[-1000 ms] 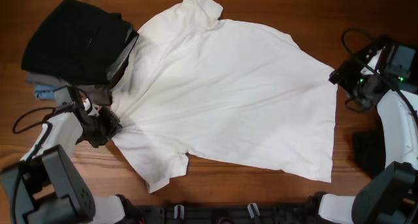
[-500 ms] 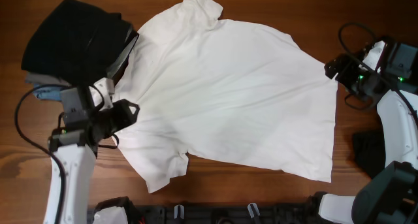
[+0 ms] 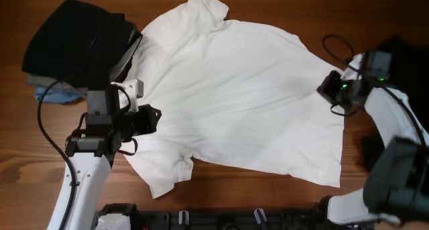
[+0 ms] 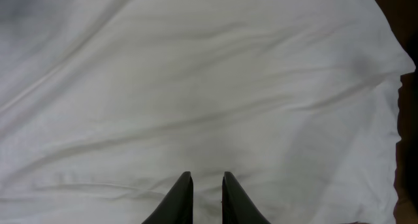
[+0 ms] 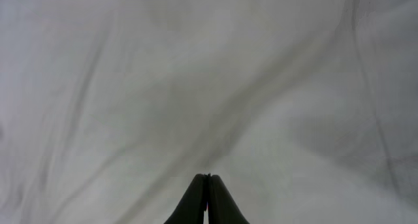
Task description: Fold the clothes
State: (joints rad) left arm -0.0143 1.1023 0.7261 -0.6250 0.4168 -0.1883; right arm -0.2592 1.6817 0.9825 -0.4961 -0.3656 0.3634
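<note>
Soft, even light fills the overhead view. The white T-shirt [image 3: 234, 89] looks very bright, with faint grey shadows in its folds. Both wrist views are dimmer and greyer. The left one blurs toward 10 o'clock.

The worktop [image 3: 268, 2] is dark reddish-brown wood with a long grain running side to side, and bare stretches of it show along the far edge and at both ends. A black rail [image 3: 221, 220] with small clips lines the near edge. The light is soft and even (shadows on the wood are faint and short).
</note>
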